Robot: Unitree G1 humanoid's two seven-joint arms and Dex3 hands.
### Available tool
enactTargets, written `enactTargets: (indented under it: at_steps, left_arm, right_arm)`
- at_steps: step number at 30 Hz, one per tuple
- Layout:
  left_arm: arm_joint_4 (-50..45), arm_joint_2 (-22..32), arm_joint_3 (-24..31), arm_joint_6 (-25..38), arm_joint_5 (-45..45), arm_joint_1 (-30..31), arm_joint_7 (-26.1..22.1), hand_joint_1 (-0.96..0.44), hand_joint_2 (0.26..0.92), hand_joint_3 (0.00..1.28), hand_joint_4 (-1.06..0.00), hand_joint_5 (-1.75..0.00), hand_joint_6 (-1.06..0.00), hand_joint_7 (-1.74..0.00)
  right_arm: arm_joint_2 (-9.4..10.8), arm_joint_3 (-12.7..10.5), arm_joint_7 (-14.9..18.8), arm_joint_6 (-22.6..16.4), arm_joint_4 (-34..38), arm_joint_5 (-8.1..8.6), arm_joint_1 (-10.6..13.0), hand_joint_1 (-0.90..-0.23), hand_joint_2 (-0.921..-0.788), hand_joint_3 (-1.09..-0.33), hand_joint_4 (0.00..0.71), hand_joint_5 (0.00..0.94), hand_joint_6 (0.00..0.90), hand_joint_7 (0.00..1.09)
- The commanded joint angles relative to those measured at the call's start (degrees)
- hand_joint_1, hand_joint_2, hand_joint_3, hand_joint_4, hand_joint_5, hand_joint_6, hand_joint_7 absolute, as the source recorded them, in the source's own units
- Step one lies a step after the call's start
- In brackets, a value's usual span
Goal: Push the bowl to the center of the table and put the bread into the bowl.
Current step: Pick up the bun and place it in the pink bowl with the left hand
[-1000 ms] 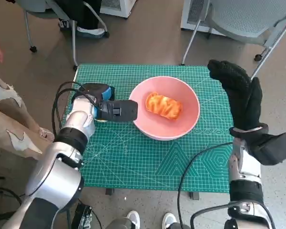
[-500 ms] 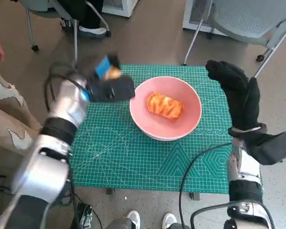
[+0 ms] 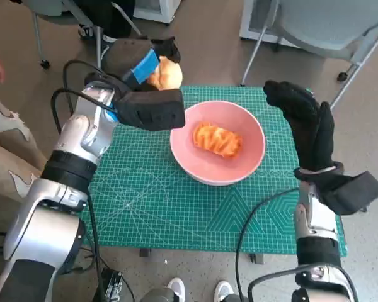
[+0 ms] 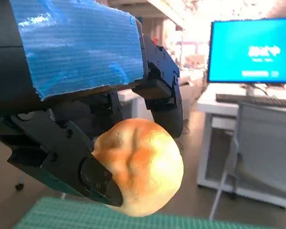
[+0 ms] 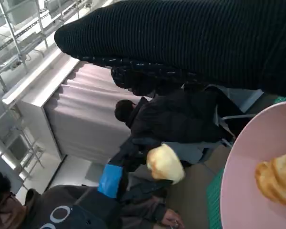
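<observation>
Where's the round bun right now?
In the head view, the bun is held in the left hand, raised above the table's far-left edge, just beyond the bowl.

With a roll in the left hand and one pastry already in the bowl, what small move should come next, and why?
Probably carry the left hand toward the robot's right until it is over the pink bowl, then lower it. It grips a round bread roll raised above the table's far edge, outside the rim. The bowl holds one pastry with room beside it; the right hand holds nothing.
</observation>
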Motion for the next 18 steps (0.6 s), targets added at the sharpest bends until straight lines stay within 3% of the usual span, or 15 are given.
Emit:
enactTargets:
  at_steps: [1, 13, 18]
  left_arm:
    - [-2.00, 1.23, 0.26, 0.48, 0.62, 0.76, -0.87, 0.00, 0.919, 0.02, -0.77, -1.08, -0.65, -1.14]
    - [-15.25, -3.30, 0.12, 0.31, -0.63, 6.90, -3.15, 0.00, 0.920, 0.02, -0.77, -1.04, -0.65, -1.18]
    - [-16.14, -5.87, -0.90, -1.18, -0.30, 7.89, -3.04, 0.00, 0.920, 0.02, -0.77, -1.03, -0.65, -1.19]
  right_arm:
    - [0.19, -0.10, 0.62, 0.87, 0.95, 0.23, 0.30, -0.671, -0.921, -0.862, 0.161, 0.000, -0.001, 0.48]
    - [0.72, 0.12, 0.09, -0.09, 1.82, -0.72, 0.14, -0.658, -0.921, -0.861, 0.162, 0.001, 0.000, 0.48]
    - [0.71, 0.15, 0.05, -0.52, 2.36, -0.87, 0.00, -0.657, -0.921, -0.861, 0.163, 0.001, 0.000, 0.48]
